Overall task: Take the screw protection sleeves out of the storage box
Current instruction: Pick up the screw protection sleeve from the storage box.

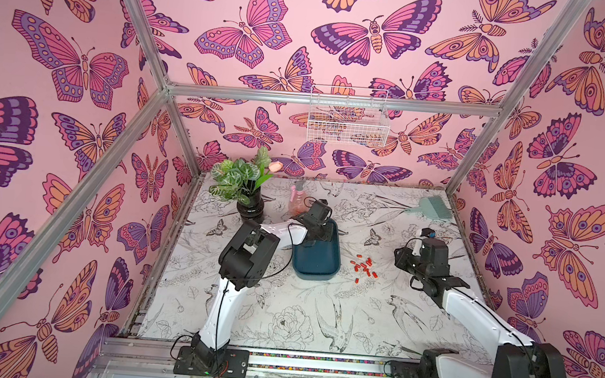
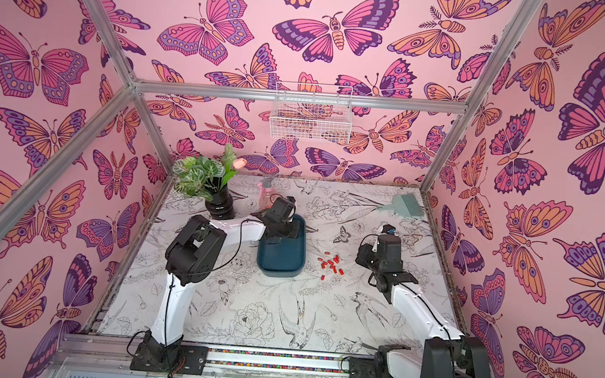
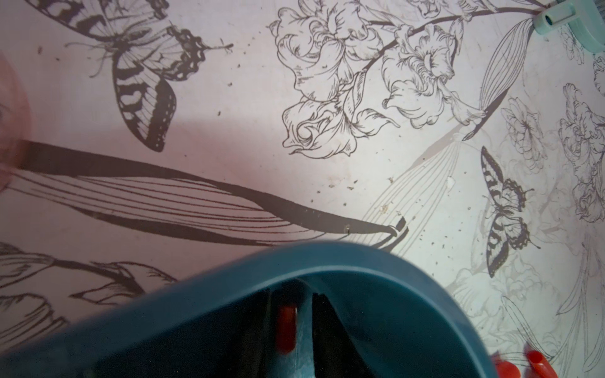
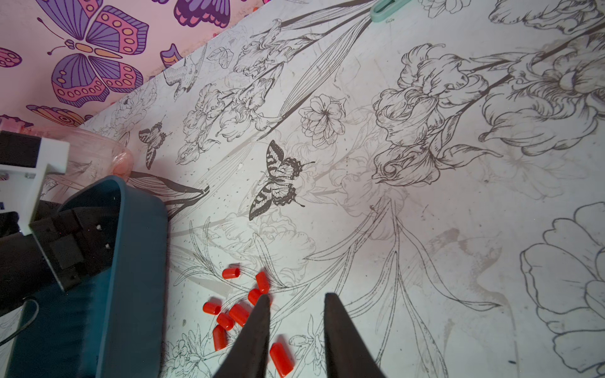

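Observation:
The dark teal storage box point(image 1: 318, 264) point(image 2: 281, 261) lies mid-table. My left gripper point(image 1: 320, 233) point(image 2: 284, 229) reaches down into its far end. In the left wrist view its dark fingers point(image 3: 293, 296) are open and narrow, with one red screw protection sleeve point(image 3: 286, 327) between them; it lies against one finger, with a slim gap to the other. Several more sleeves point(image 1: 363, 266) point(image 2: 331, 264) point(image 4: 229, 314) are scattered on the table just right of the box. My right gripper point(image 1: 401, 260) point(image 4: 296, 297) hovers open beside that pile, with nothing between its fingers.
A potted plant in a black vase point(image 1: 246, 189) and a pink spray bottle point(image 1: 298, 199) stand behind the box. A pale green brush point(image 1: 432, 207) lies at the back right. A white wire basket point(image 1: 348, 121) hangs on the back wall.

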`<action>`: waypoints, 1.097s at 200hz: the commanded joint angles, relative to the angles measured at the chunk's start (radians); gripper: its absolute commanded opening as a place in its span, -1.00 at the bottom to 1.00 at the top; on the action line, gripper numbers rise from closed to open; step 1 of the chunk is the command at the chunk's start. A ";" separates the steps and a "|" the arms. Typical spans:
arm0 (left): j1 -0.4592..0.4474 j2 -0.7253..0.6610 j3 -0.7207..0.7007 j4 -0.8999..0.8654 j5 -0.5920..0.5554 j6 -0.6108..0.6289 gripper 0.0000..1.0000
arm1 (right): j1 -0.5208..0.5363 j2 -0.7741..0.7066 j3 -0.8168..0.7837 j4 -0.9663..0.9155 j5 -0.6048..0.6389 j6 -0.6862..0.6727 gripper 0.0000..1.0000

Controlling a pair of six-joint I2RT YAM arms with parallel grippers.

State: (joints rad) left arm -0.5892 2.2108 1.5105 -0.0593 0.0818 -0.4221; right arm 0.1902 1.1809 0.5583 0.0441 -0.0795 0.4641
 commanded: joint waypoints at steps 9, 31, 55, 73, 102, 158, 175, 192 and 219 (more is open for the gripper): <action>-0.001 0.037 0.012 -0.073 -0.005 0.020 -0.52 | -0.006 0.006 0.028 0.008 -0.008 -0.008 -0.36; -0.004 0.038 0.013 -0.081 -0.011 0.020 -0.58 | -0.006 0.009 0.032 0.008 -0.008 -0.007 -0.36; -0.006 0.037 0.011 -0.088 -0.017 0.018 -0.70 | -0.006 0.012 0.032 0.009 -0.009 -0.007 -0.36; -0.007 0.030 0.006 -0.089 -0.021 0.019 -0.74 | -0.006 0.014 0.033 0.009 -0.009 -0.007 -0.36; -0.008 0.021 -0.001 -0.089 -0.027 0.020 -0.79 | -0.006 0.014 0.032 0.008 -0.008 -0.007 -0.36; -0.013 -0.015 -0.023 -0.086 -0.028 0.027 -0.89 | -0.006 0.017 0.034 0.008 -0.010 -0.007 -0.36; -0.017 -0.031 -0.031 -0.083 -0.032 0.032 -0.91 | -0.006 0.020 0.035 0.008 -0.011 -0.008 -0.36; -0.018 -0.046 -0.039 -0.080 -0.031 0.037 -0.91 | -0.006 0.019 0.035 0.009 -0.010 -0.008 -0.36; -0.022 -0.074 -0.057 -0.068 -0.031 0.045 -0.93 | -0.006 0.022 0.036 0.008 -0.012 -0.008 -0.36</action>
State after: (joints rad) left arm -0.6033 2.1864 1.4868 -0.0887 0.0559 -0.4004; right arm 0.1902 1.1934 0.5610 0.0452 -0.0803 0.4641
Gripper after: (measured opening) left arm 0.056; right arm 0.320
